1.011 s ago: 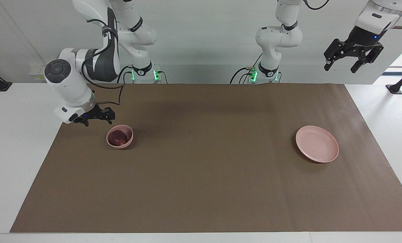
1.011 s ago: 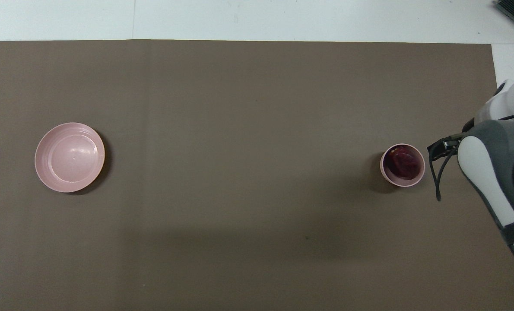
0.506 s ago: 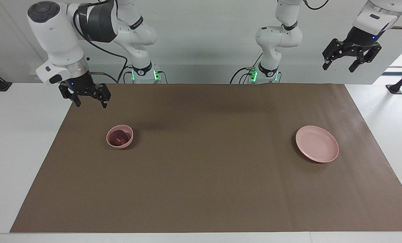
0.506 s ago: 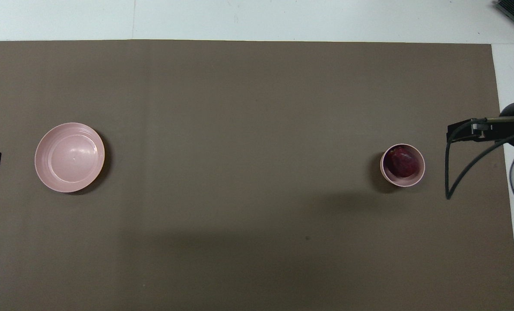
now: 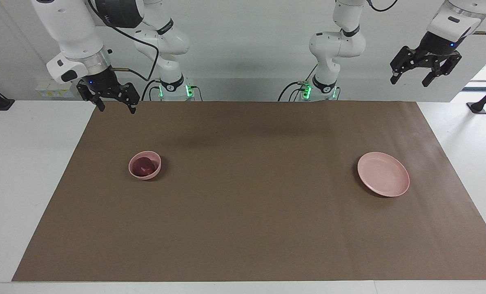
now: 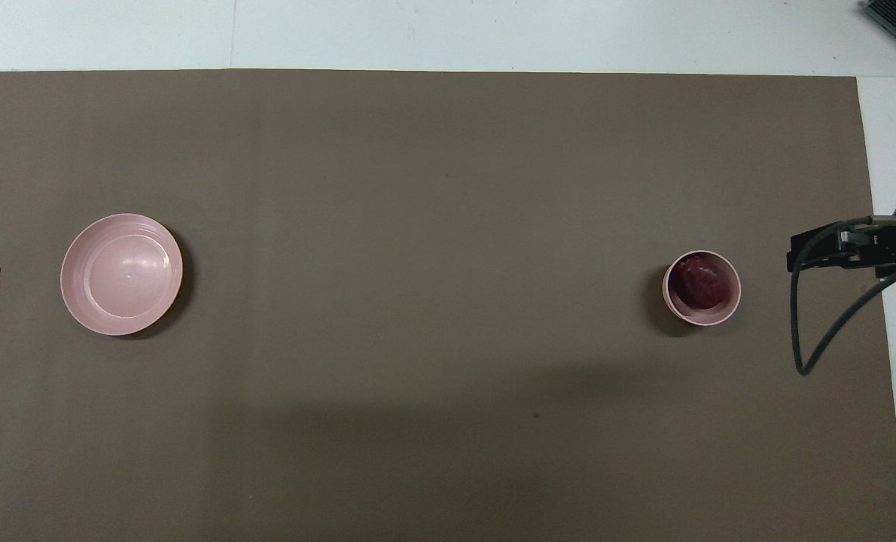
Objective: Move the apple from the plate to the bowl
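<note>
My right claw point(image 5: 114, 100) hangs high over the bench's point(image 5: 243, 228) corner at my right arm's end, fingers spread and holding nothing, and my left claw point(image 5: 424, 69) waits raised off the bench's other end, also spread and empty. In the overhead view the apple point(image 6: 700, 281), dark red and round, sits inside the small deep pink bowl point(image 6: 702, 321) at 3 o'clock, while the wide pink plate point(image 6: 120, 275) lies bare at 9 o'clock, well apart from it.

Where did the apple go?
The apple sits inside the small pink bowl, toward the right arm's end of the brown mat; both views show it there.
</note>
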`<move>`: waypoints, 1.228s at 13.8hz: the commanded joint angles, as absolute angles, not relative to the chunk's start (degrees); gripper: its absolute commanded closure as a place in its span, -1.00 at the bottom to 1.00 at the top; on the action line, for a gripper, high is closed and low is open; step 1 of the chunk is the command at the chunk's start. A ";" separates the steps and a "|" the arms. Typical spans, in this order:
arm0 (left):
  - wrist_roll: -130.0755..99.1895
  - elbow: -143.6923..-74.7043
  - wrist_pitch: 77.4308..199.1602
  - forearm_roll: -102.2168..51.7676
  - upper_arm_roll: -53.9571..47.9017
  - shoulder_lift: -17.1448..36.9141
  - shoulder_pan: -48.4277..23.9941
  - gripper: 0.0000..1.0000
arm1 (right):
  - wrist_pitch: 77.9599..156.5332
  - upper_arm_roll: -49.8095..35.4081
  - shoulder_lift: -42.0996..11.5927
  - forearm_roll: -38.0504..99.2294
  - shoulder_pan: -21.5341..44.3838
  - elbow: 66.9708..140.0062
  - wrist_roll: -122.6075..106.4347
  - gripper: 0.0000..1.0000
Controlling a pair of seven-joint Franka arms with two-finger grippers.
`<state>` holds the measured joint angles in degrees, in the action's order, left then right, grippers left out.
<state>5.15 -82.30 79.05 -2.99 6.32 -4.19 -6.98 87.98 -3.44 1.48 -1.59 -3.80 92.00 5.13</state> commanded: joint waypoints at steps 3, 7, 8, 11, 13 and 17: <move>5.45 -81.74 78.22 -2.11 5.80 -4.57 -6.69 -1.00 | 83.23 -3.78 -1.32 -1.06 -4.04 85.61 4.48 -1.00; 9.58 -81.74 78.05 -1.93 3.96 -4.22 -3.70 -1.00 | 84.37 -3.78 -1.23 0.44 -4.13 86.13 5.10 -1.00; 9.49 -81.74 77.96 -1.93 2.21 -4.22 -2.04 -1.00 | 84.38 -3.78 -1.23 0.53 -4.13 86.31 5.27 -1.00; 9.49 -82.79 78.05 -0.79 -1.23 -4.83 0.52 -1.00 | 84.38 -3.78 -1.14 0.53 -4.04 86.48 6.24 -1.00; 9.49 -82.79 77.78 -0.88 -2.63 -4.92 1.41 -1.00 | 84.38 -3.78 -0.97 0.62 -4.04 86.83 6.24 -1.00; 9.49 -82.88 76.20 0.18 -2.72 -4.57 0.62 -1.00 | 84.29 -3.78 -0.79 1.14 -4.04 87.01 6.33 -1.00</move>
